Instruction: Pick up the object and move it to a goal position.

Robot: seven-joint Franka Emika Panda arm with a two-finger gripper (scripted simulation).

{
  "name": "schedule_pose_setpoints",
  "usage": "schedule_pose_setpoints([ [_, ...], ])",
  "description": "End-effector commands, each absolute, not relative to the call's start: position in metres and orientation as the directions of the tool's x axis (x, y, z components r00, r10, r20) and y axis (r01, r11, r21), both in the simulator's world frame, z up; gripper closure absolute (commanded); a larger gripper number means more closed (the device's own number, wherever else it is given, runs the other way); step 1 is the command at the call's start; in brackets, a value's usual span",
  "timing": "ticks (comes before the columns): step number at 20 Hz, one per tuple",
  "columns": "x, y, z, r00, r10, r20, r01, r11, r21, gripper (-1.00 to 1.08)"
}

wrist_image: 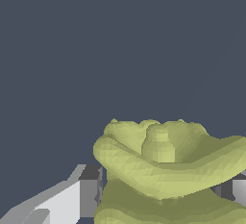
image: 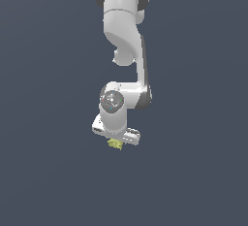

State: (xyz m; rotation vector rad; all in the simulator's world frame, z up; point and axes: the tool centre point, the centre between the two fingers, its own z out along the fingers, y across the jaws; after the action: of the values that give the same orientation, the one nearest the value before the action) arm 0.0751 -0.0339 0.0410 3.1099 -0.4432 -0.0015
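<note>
The object [wrist_image: 163,163] is a yellow-green lump with ridged, layered folds, and it fills much of the wrist view. It sits between the two fingers of my gripper [wrist_image: 161,194]. One white-and-grey finger [wrist_image: 79,196] presses against one side, and the other finger [wrist_image: 238,189] shows at the frame's edge on the opposite side. In the exterior view the object [image: 115,144] peeks out just under the white hand, where the gripper [image: 116,141] is shut on it. The fingertips themselves are hidden by the hand there.
The white arm [image: 123,36] comes down from the top of the exterior view to the wrist [image: 113,101]. Around it there is only a plain dark grey-blue surface [image: 48,171], with no other objects or marker in sight.
</note>
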Motion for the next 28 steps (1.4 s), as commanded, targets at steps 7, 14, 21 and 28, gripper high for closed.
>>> schedule_pose_setpoints([
  [7,0.077,0.001,0.075,0.960,-0.279,0.000,-0.279,-0.960,0.000,1.08],
  [14,0.081,0.060,0.133,0.960,-0.279,0.000,-0.279,-0.960,0.001,1.08],
  [21,0.087,0.119,0.192,0.960,-0.279,0.000,-0.279,-0.960,0.001,1.08],
  [28,0.093,0.168,0.240,0.960,-0.279,0.000,-0.279,-0.960,0.001,1.08],
])
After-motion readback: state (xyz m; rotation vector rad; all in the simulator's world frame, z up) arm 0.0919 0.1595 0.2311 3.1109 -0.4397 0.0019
